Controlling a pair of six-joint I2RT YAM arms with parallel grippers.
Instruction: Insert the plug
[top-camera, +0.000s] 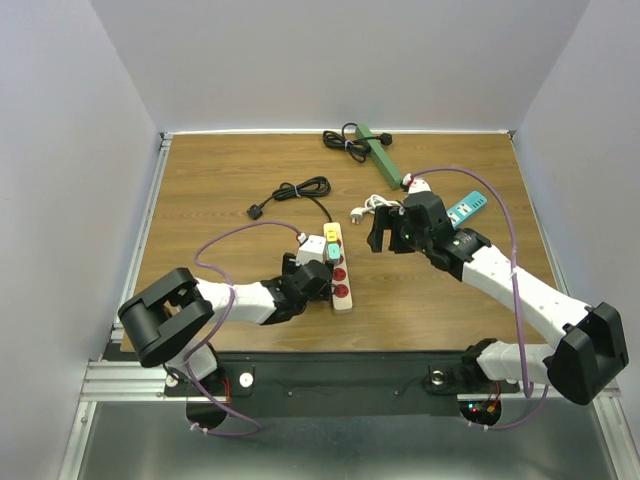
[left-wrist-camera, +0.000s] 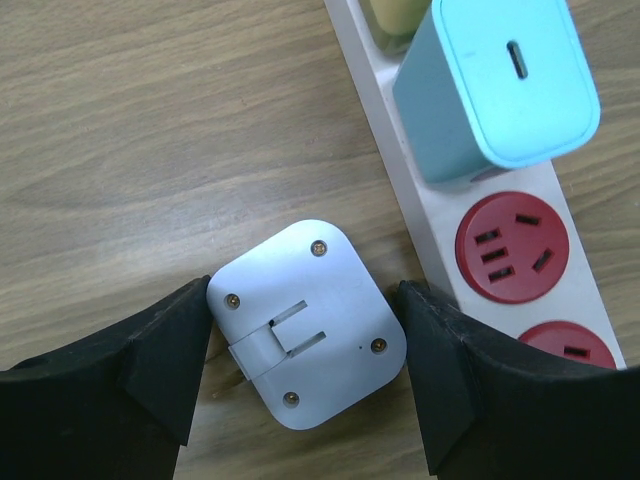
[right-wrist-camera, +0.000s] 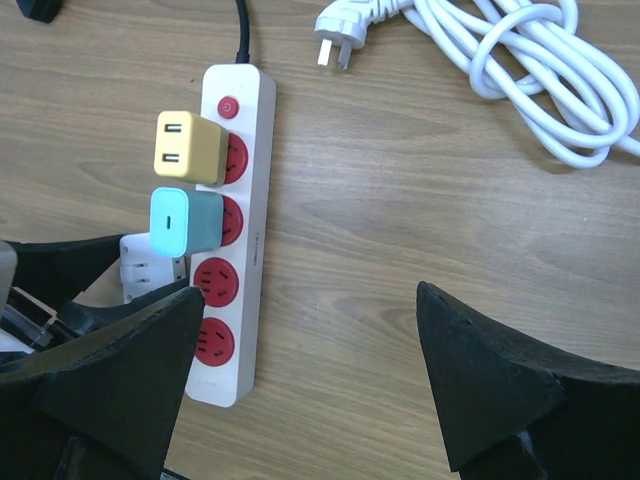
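Spreading across the whole scene is the wooden tabletop (top-camera: 230, 170), with both arms reaching in over it from the near edge. A white power strip (top-camera: 340, 270) lies near the middle, its red sockets facing up. Past it, a coiled white cable (right-wrist-camera: 520, 70) rests well apart from the strip.

The right fingers (right-wrist-camera: 490, 390) hang above the tabletop, spread wide and holding nothing. The strip sits below their left side.

A yellow adapter (right-wrist-camera: 185, 147) and a teal adapter (left-wrist-camera: 495, 85) are seated in neighbouring sockets.

The white plug (left-wrist-camera: 305, 325) lies flat on the tabletop just beside the strip, level with the first free red socket (left-wrist-camera: 512, 245). Its face with four screws and a grey hinged tab is turned up. The left fingers (left-wrist-camera: 160, 360) are narrowed around it, one pressing its left corner and the other its right edge.
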